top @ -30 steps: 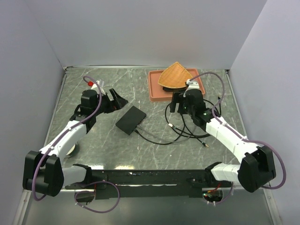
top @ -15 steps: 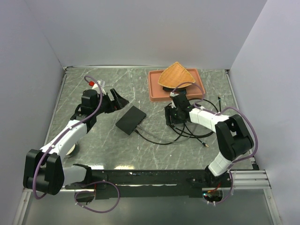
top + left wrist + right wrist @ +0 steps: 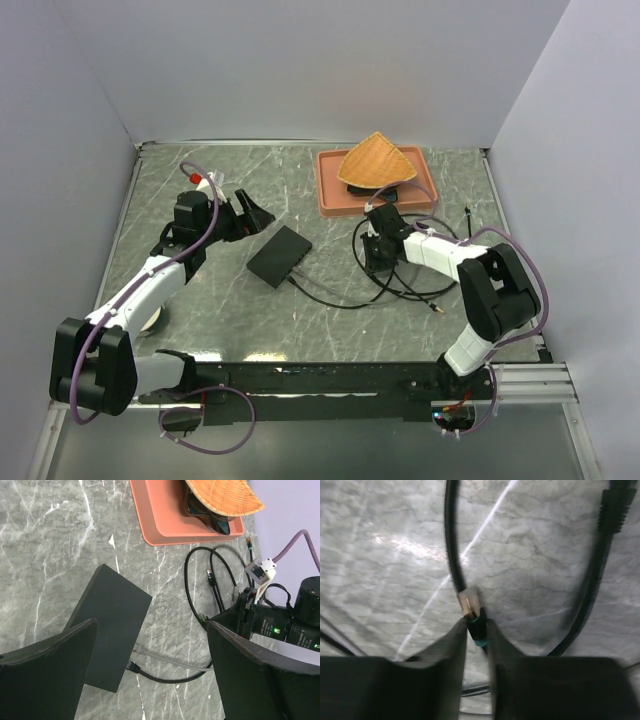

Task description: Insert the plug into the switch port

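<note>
1. Gripping the plug (image 3: pixel 470 604) just behind its clear tip, the right hand (image 3: pixel 476 625) is closed on it, low over the marbled tabletop (image 3: pixel 330 330). The plug's black cable (image 3: pixel 451 540) runs away from the fingers.
2. Left of it and well apart, the black switch box (image 3: pixel 280 255) lies flat. A grey and a black cable meet its near long edge; the switch port itself is too small to tell.
3. Beyond the box, the left hand (image 3: pixel 250 215) hovers with its fingers spread wide, holding nothing.
4. Farthest back, a terracotta tray (image 3: pixel 328 195) carries a woven wicker piece (image 3: pixel 372 160) over a dark object.
</note>
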